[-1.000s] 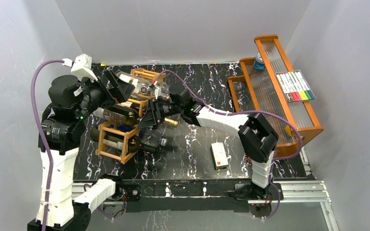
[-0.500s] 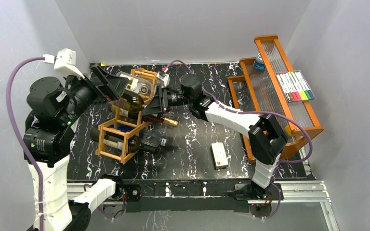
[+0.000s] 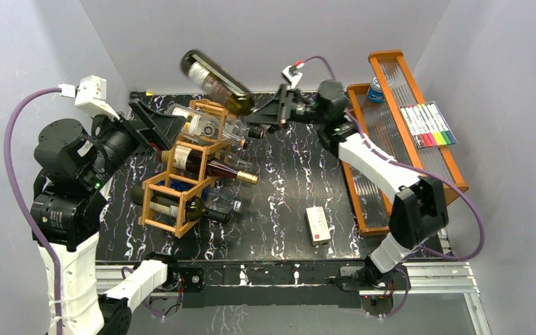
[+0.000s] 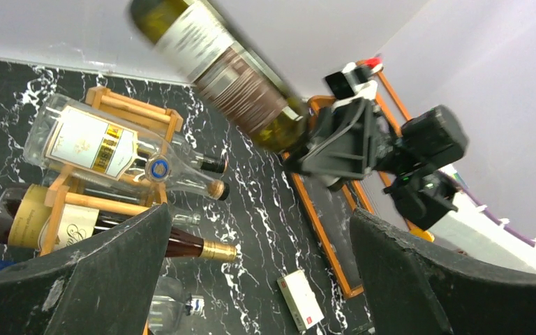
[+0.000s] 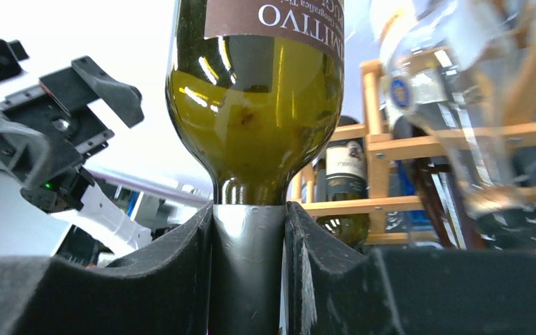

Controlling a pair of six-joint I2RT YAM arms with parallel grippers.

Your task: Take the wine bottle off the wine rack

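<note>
My right gripper (image 3: 266,115) is shut on the neck of a green wine bottle (image 3: 216,82) and holds it in the air, above and behind the wooden wine rack (image 3: 181,178). The bottle also shows in the left wrist view (image 4: 216,70) and fills the right wrist view (image 5: 255,105), its neck clamped between my right fingers (image 5: 174,279). The rack holds a clear bottle (image 3: 206,125), a dark bottle with a gold cap (image 3: 209,166) and another low bottle (image 3: 188,208). My left gripper (image 3: 159,125) is open and empty beside the rack's far left end.
An orange-brown tiered tray (image 3: 398,139) with ribbed clear panels stands at the right, with a blue can (image 3: 375,91) and a marker set (image 3: 429,125) on it. A small white box (image 3: 317,225) lies on the black marbled table (image 3: 286,195).
My right gripper has pulled the green bottle out of the rack and lifted it up and back to the right. My left arm has risen a little, gripper open.
</note>
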